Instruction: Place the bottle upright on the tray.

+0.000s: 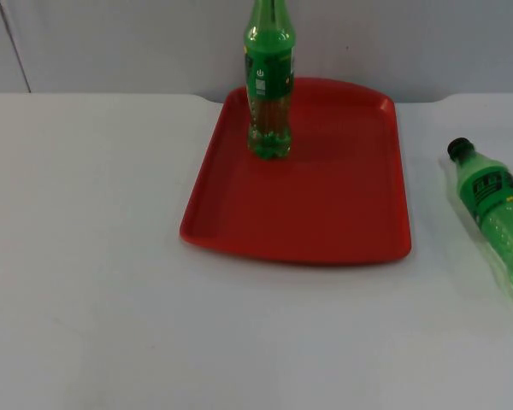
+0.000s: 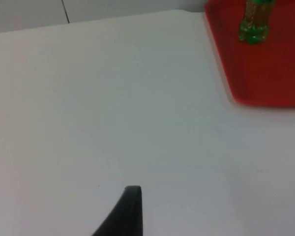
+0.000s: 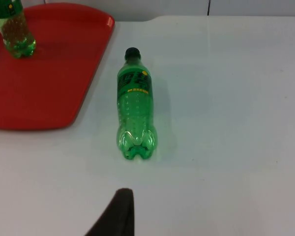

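Note:
A red tray [image 1: 325, 213] lies at the middle back of the white table. One green bottle [image 1: 268, 85] stands upright on the tray's far left part. A second green bottle [image 1: 496, 213] with a black cap lies on its side on the table, right of the tray, cap toward the wall. My right gripper [image 3: 119, 214] hangs above the table, short of the lying bottle [image 3: 134, 105], whose base faces it, and apart from it. My left gripper [image 2: 130, 211] is over bare table well to the left of the tray [image 2: 265, 73].
The grey partition wall [image 1: 111, 43] closes the table's far edge just behind the tray. Wide white table top [image 1: 85, 256] spreads left of the tray and in front of it.

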